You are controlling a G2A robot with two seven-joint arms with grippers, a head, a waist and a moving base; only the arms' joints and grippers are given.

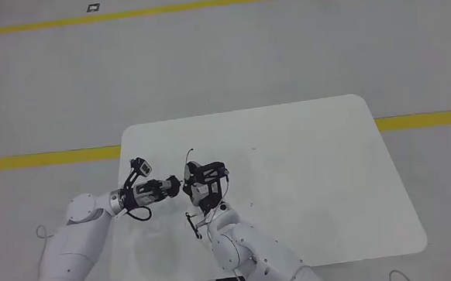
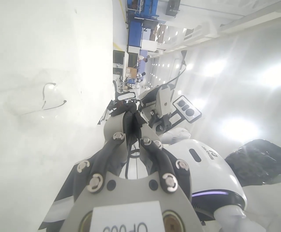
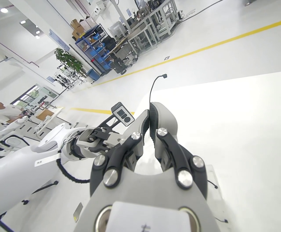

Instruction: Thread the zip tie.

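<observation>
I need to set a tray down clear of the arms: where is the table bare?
Bare: the right half of the table, out to its edges. Crowded: the left part, where left gripper and right gripper meet on the zip tie, spare ties beside.

**Colours.** Zip tie was black, desk plain white. Right claw and left claw had grey fingers, black ribbed pads, black links and silver rivets. Each grey base bore a white label. Floor was pale grey, crossed by yellow lines.

Black zip tie arcs upward, head topmost.
</observation>
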